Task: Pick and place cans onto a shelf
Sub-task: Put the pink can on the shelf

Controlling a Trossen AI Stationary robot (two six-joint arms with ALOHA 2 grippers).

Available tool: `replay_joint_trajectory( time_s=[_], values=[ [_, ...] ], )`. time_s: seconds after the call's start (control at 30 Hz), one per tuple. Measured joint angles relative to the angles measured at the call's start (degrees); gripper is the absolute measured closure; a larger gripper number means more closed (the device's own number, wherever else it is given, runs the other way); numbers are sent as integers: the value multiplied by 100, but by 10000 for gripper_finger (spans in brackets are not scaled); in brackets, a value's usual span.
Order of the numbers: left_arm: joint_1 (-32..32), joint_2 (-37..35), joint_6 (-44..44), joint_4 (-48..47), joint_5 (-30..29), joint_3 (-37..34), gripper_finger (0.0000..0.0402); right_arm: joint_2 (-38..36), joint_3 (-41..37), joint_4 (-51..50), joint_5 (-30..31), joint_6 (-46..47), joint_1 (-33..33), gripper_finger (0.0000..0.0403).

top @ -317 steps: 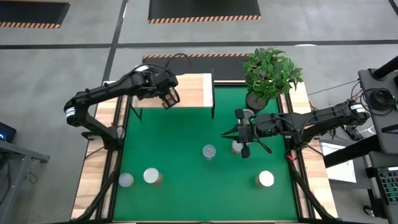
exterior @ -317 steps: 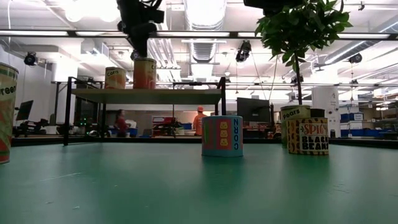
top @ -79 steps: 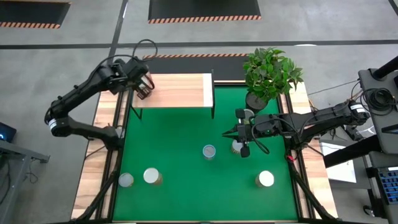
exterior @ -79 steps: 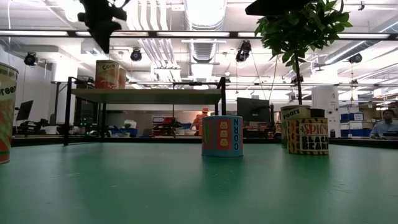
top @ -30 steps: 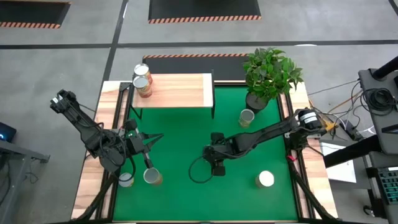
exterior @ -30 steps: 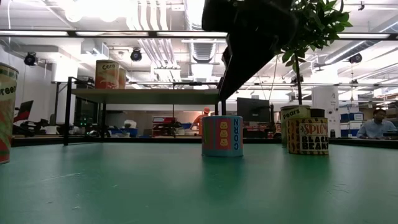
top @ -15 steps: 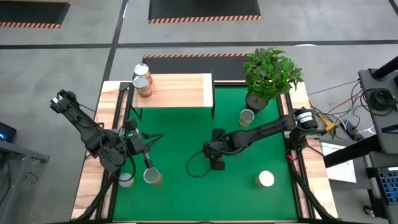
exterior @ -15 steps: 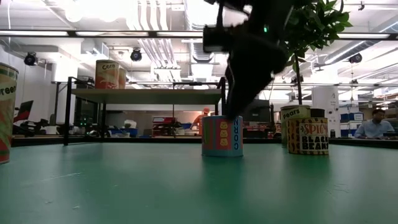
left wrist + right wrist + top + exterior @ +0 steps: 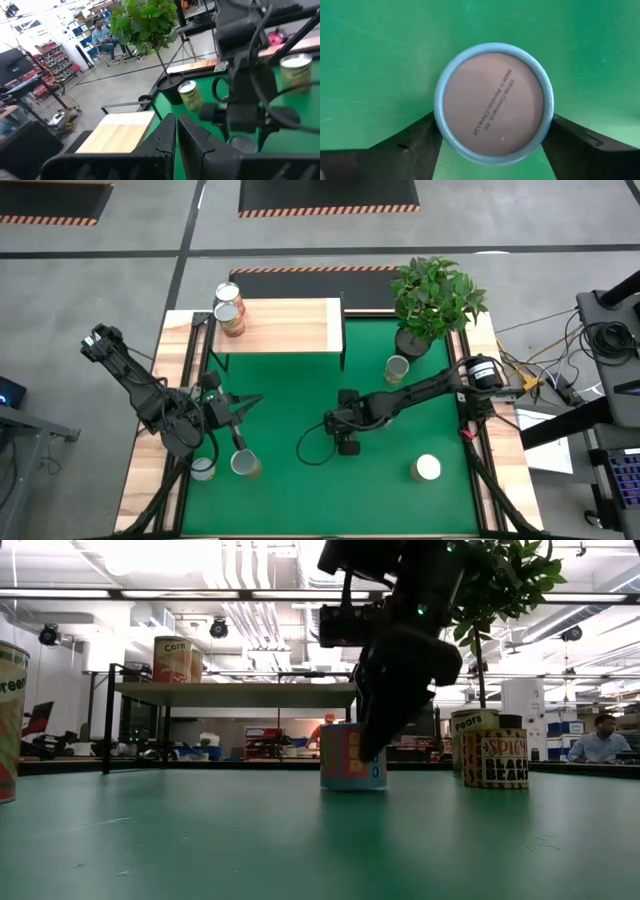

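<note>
right gripper (image 9: 492, 142) now closing on blue can (image 9: 493, 102), can still upright on mat (image 9: 200, 840) | left gripper (image 9: 176, 135) clenched empty, idling | two cans (image 9: 229, 308) on shelf (image 9: 290, 326) | lift looks next

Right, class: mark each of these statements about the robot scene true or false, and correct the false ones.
1. Two cans stand on the shelf. True.
2. The right end effector is over the blue-rimmed can. True.
3. The left end effector is wide open. False: its fingers are shut.
4. The plant pot sits on the shelf. False: it stands on the green mat.
5. The blue-rimmed can lies on its side. False: it stands upright.
</note>
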Motion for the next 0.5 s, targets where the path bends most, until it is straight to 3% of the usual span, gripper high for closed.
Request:
replay_joint_trajectory(
  time_s=[0.13, 0.27, 0.5],
  values=[
    [-7, -67, -15, -331, -385, -7, 402, -74, 302, -124, -55, 2, 0, 147],
    [-7, -247, -25, -419, -827, -97, 402, -74, 1082, -708, -49, -192, -60, 127],
    [-7, -679, -153, -435, -870, -351, 402, -74, 2595, -769, 213, -818, -692, 113]
  ],
)
